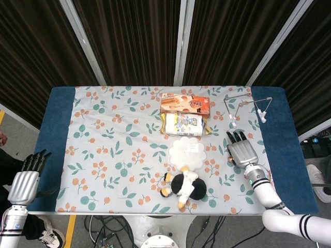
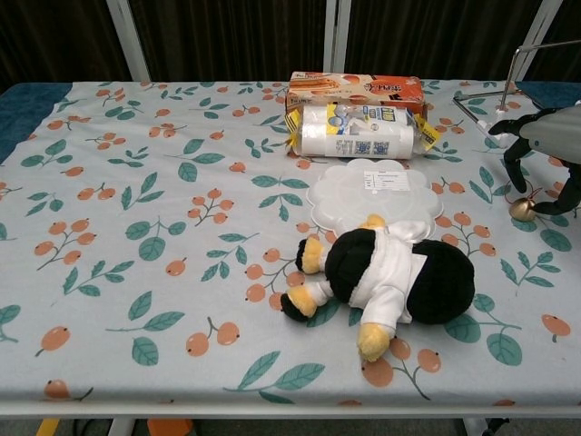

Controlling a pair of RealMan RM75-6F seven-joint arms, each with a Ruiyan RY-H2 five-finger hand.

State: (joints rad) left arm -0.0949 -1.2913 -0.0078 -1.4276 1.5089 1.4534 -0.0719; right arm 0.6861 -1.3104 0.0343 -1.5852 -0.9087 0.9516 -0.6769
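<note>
Two hands: both show in the head view, only the right one in the chest view.
Right hand [image 1: 242, 153]: palm down over the surface [image 1: 103, 155], fingers [image 2: 519, 154] spread and curved downward, holding nothing.
Small gold bell [image 2: 520, 210]: on the surface directly under the right hand's fingertips, between them; whether a finger touches it cannot be told.
Wire hanger [image 1: 247, 106]: beyond the right hand, near its fingertips, standing partly upright on the surface.
White scalloped lid [image 2: 374, 193]: just to the inner side of the right hand, flat on the cloth.
Plush penguin [image 2: 388, 276]: nearer the robot than the lid and touching its edge, lying on its side.
Roll pack [image 2: 358, 130] and orange box [image 2: 356, 88]: farther off past the lid, side by side.
Left hand [image 1: 24, 182]: off the surface's near left corner, well apart from every object, fingers straight and slightly spread, holding nothing.
</note>
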